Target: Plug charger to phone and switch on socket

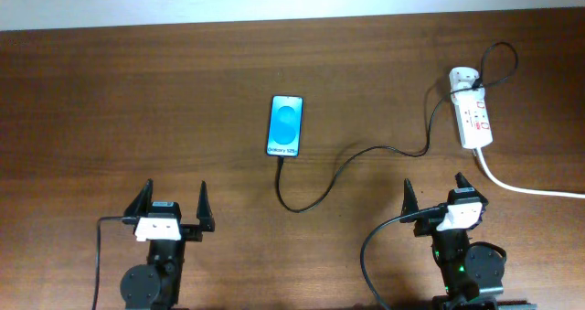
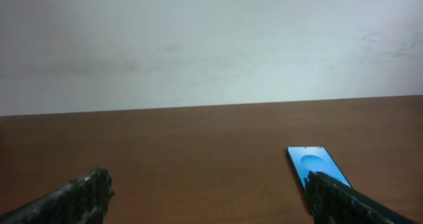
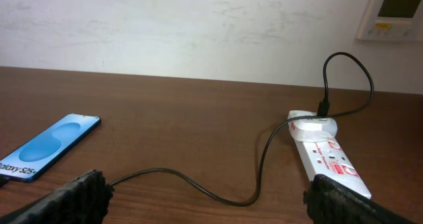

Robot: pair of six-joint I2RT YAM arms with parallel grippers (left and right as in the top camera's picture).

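Observation:
The phone (image 1: 285, 126) lies flat mid-table, blue screen up; it also shows in the left wrist view (image 2: 316, 164) and the right wrist view (image 3: 46, 147). The black charger cable (image 1: 340, 171) runs from the phone's near end across the table to the white adapter (image 1: 463, 78), which sits in the far end of the white socket strip (image 1: 474, 119). In the right wrist view the cable (image 3: 218, 195) leads to the adapter (image 3: 314, 126) on the strip (image 3: 332, 161). My left gripper (image 1: 171, 207) and right gripper (image 1: 441, 196) are open, empty, near the front edge.
The strip's thick white cord (image 1: 521, 187) runs off to the right edge. A pale wall (image 3: 198, 26) stands behind the table, with a white wall panel (image 3: 393, 12) at the upper right.

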